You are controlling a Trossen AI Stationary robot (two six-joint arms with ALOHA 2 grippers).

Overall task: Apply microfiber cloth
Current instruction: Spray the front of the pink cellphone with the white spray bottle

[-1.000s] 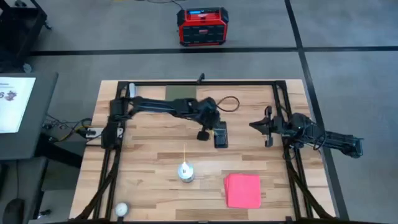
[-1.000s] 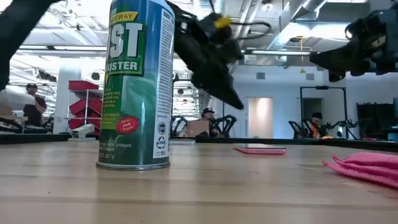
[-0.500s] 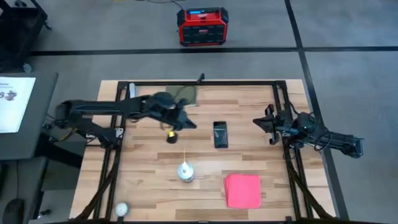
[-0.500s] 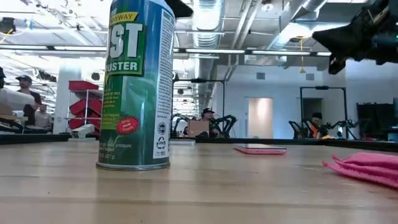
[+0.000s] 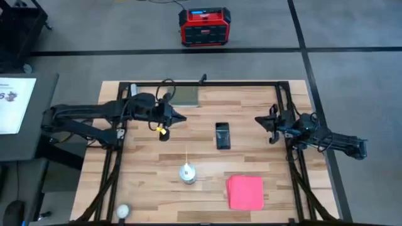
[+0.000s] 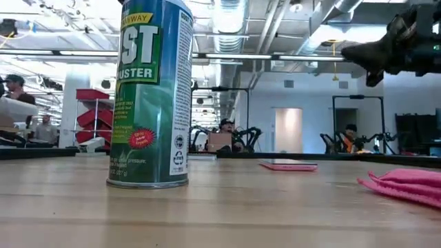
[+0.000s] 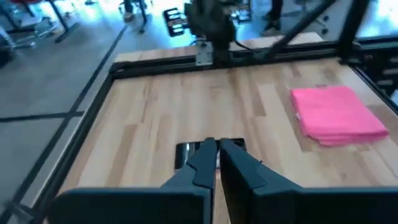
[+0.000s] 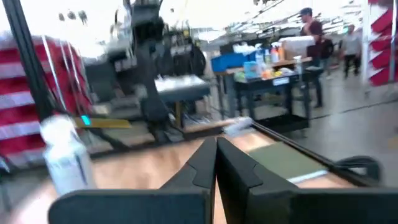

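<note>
Cloth [image 5: 245, 191] lies untouched, judged light, limp, layered: best pinched at an edge fold; left gripper [image 7: 215, 157] and right gripper [image 8: 216, 163] are seen closed, empty.

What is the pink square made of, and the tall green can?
The pink square looks like soft, matte cloth: in the left wrist view it lies folded in layers with rounded edges. The can looks like metal: its bottom rim is silvery and its printed green side is glossy, though the print hides most of it.
</note>
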